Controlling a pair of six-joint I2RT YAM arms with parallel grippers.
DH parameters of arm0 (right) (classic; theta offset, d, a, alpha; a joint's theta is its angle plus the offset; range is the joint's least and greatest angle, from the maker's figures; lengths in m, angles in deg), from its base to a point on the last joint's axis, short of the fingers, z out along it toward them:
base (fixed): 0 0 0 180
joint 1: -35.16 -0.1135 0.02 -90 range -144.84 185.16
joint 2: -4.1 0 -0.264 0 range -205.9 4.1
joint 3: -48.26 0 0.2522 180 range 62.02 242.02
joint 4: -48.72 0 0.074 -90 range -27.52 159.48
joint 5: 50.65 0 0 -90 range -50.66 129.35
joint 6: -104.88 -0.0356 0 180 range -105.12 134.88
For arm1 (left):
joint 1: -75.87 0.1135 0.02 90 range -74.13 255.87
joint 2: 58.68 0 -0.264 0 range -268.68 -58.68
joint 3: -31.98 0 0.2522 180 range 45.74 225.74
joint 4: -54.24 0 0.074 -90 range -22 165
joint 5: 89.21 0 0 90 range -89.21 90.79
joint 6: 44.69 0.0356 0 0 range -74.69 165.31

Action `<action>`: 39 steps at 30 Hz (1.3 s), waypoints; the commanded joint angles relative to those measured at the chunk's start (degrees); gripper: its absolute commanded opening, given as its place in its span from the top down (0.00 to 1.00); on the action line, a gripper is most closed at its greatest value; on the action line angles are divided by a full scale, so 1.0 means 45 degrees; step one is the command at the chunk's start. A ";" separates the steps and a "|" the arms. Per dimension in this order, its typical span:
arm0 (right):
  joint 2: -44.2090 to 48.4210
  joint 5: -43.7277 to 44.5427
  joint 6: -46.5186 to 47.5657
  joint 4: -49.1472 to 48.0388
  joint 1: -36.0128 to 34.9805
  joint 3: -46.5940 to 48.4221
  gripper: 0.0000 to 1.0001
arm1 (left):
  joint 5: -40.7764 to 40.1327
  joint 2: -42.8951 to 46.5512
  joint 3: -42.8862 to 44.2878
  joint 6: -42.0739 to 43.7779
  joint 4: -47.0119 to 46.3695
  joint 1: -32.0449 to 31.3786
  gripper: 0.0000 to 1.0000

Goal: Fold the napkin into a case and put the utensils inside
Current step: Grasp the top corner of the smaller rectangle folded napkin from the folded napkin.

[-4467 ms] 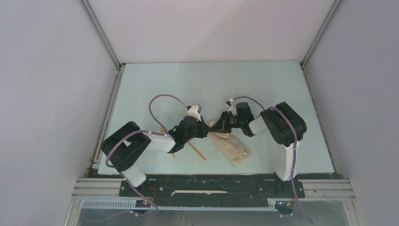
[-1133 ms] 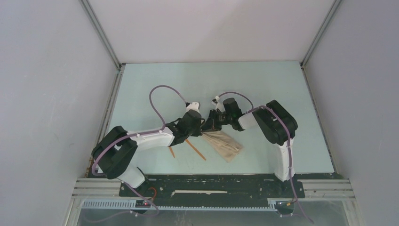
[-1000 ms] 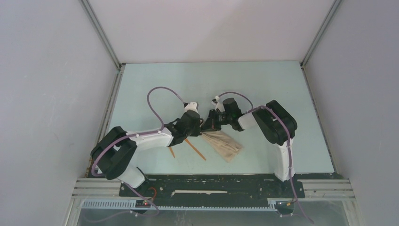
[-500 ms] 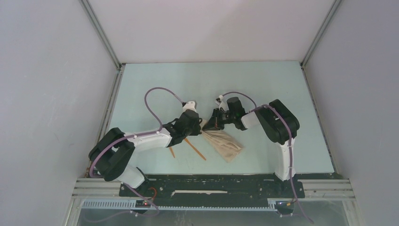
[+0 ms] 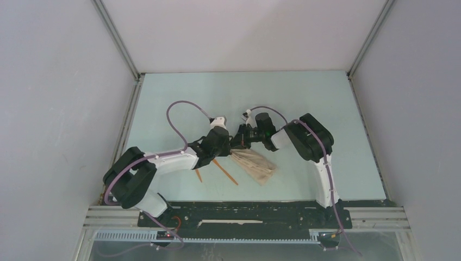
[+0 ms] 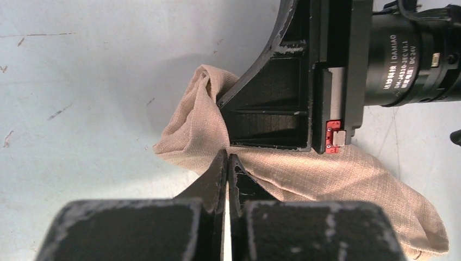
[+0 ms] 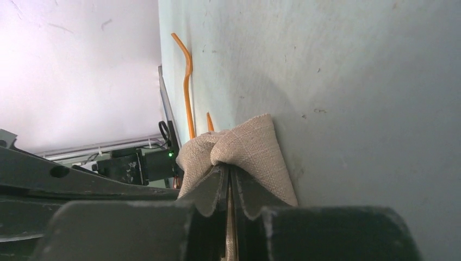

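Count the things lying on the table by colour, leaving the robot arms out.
Orange utensils: 2
Beige napkin, folded: 1
Total: 3

Left tool (image 6: 227, 161) and right tool (image 7: 229, 175) — both pinched shut, close together.

The far half and right side of the pale green tabletop (image 5: 244, 92) lie open, but mid-table the left gripper (image 6: 227, 161) and right gripper (image 7: 228, 173) crowd together at the folded beige cloth pouch (image 5: 260, 168), with slim orange plastic utensils (image 5: 228, 175) just beside it.
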 commanded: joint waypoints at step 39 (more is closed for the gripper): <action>0.6391 0.3883 0.4378 0.8050 -0.0916 -0.3659 0.82 | 0.2448 -0.2415 0.1029 0.0404 -0.1191 0.1884 0.83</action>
